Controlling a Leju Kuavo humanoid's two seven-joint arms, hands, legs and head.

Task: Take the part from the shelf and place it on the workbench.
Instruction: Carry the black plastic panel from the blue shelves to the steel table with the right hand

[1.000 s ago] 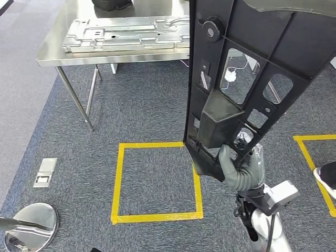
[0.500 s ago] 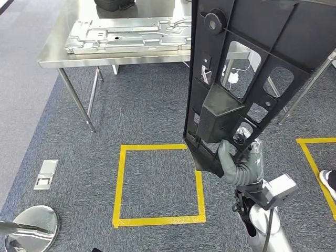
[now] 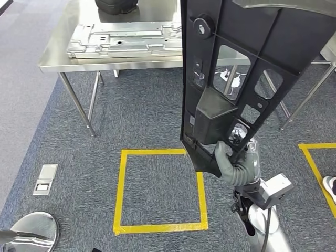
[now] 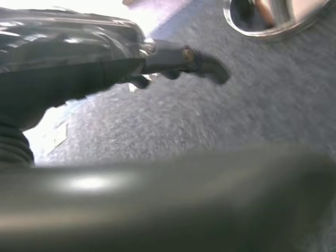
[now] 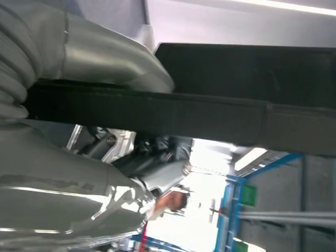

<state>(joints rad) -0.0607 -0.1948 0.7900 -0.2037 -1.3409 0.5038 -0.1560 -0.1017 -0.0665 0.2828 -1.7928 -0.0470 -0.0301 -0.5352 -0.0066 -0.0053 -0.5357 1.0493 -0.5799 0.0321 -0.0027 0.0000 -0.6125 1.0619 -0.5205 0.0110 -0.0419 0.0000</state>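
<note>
My right hand (image 3: 237, 169) grips the lower end of a large black plastic part (image 3: 238, 68) with ribs and cut-out windows, holding it upright over the carpet. In the right wrist view the thumb (image 5: 99, 65) lies along the part's dark edge (image 5: 238, 121). The steel workbench (image 3: 59, 55) stands ahead at the far left, apart from the part. My left hand (image 4: 158, 63) hangs over the carpet with its fingers stretched out and nothing in it.
A stamped metal panel (image 3: 123, 39) and a black bag (image 3: 116, 5) lie on the workbench. Yellow tape squares (image 3: 118, 194) mark the carpet, with a second one (image 3: 313, 163) at the right. A floor outlet (image 3: 44, 178), a round metal base (image 3: 31, 228) and a person's shoe (image 3: 330, 185) are nearby.
The whole picture has shifted: the bench and the floor marks lie slightly lower, so the camera has moved. The part has swung a little to the left in my right hand's grip.
</note>
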